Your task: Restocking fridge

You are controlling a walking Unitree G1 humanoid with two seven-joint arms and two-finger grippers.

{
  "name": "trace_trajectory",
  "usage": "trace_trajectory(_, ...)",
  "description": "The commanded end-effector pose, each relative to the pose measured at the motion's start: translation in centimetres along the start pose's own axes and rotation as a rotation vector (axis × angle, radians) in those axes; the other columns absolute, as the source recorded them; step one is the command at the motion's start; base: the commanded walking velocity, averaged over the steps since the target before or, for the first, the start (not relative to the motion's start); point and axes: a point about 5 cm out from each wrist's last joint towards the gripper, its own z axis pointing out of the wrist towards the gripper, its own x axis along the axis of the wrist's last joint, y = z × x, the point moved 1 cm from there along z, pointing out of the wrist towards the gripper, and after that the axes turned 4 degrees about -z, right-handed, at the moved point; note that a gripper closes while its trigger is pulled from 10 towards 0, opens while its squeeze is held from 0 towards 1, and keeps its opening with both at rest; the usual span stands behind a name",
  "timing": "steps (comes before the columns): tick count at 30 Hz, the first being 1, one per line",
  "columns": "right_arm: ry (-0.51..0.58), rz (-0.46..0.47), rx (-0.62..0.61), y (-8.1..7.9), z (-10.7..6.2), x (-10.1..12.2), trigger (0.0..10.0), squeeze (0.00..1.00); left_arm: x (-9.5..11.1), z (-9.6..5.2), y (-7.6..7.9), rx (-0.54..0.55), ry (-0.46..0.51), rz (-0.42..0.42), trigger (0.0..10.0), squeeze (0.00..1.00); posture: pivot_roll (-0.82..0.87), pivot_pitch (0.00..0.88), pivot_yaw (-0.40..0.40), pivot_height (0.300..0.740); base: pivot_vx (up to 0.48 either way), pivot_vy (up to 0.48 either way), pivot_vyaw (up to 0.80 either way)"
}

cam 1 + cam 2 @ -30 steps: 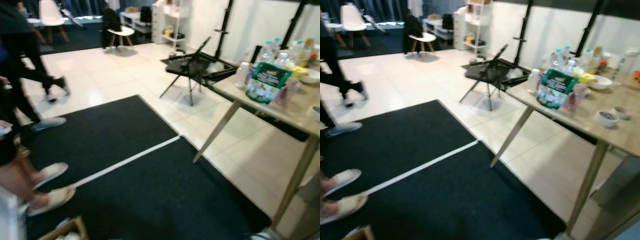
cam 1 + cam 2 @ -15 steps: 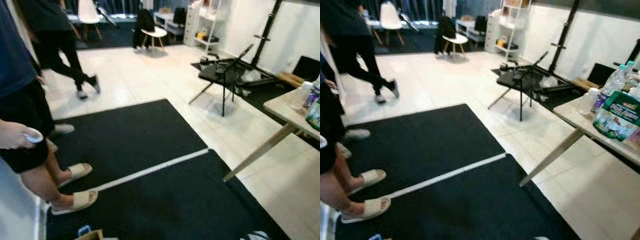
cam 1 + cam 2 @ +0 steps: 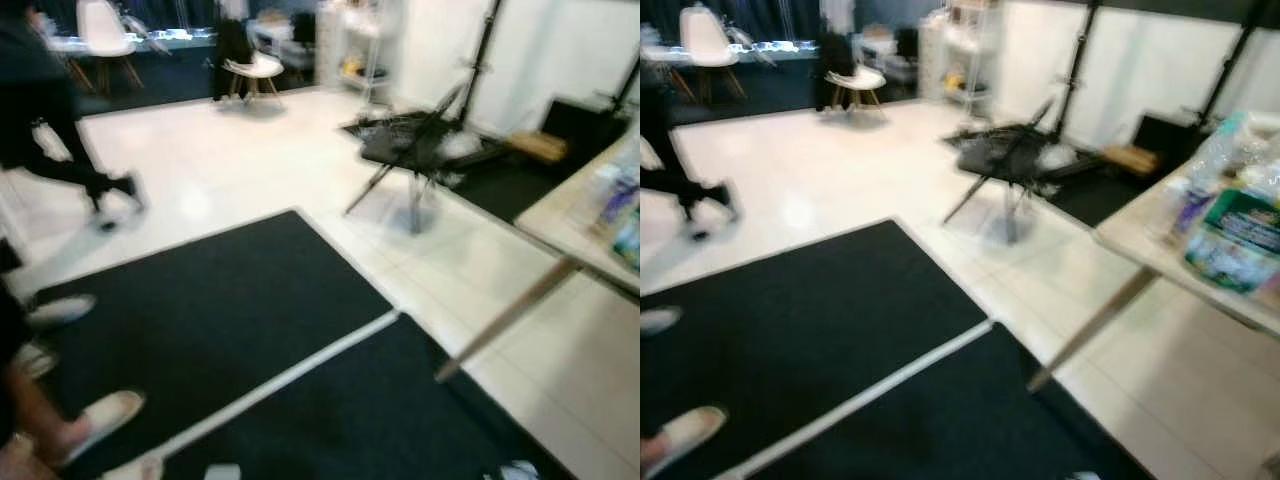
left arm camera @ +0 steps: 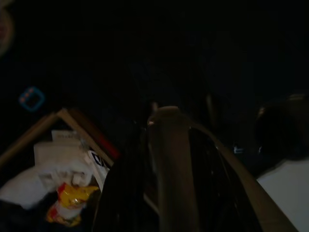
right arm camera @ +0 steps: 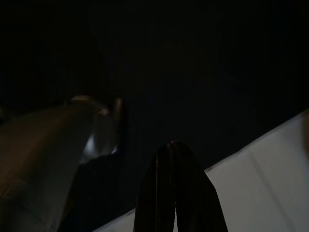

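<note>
Taking the large black floor mat [image 3: 260,300] with its white dividing stripe [image 3: 290,375] as the landmark: at its left edge stand a person's feet in pale slip-on sandals [image 3: 100,415], and beyond its far left corner another person in dark trousers [image 3: 60,150] crosses the pale tiled floor [image 3: 250,160]; past the mat's far right corner stands an unfolded black folding chair [image 3: 1005,160], blurred; to the right of the mat a light wooden table [image 3: 1140,240] on slanted legs carries clear plastic bottles [image 3: 1210,160] and a green printed packet [image 3: 1235,240], the goods nearest at hand.

In the dim left wrist view the left gripper [image 4: 164,145] hangs over the mat, whether its fingers are parted or closed I cannot tell; beside it lies an open brown cardboard box [image 4: 72,140] holding white wrappers and a yellow packet [image 4: 67,203]; in the right wrist view the right gripper [image 5: 175,159] hangs with its black fingers pressed together, empty, above the mat's edge, well apart from the table's goods.
</note>
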Motion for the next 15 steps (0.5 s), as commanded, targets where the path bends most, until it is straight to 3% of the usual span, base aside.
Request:
trace_trajectory(1, -0.034, -0.005, -0.001, 0.08, -0.16, -0.90, 10.0, 0.00, -1.49, -0.20, 0.25, 0.001, -0.050, -0.011, 10.0, 0.00, -0.09, 0.040, -0.010, 0.740, 0.000, 0.000, -0.80)
trace_trajectory(12, -0.032, -0.006, 0.002, -0.02, -0.14, -0.90, 10.0, 0.00, -1.36, -0.18, 0.23, 0.003, -0.044, -0.009, 10.0, 0.00, -0.09, 0.040, -0.010, 0.740, 0.000, 0.000, -0.80)
trace_trajectory(15, -0.019, -0.002, -0.010, 0.03, -0.13, -0.78, 10.0, 0.00, -1.38, -0.18, 0.18, 0.002, -0.051, 0.003, 10.0, 0.00, -0.08, 0.037, -0.008, 0.740, 0.000, 0.000, -0.28)
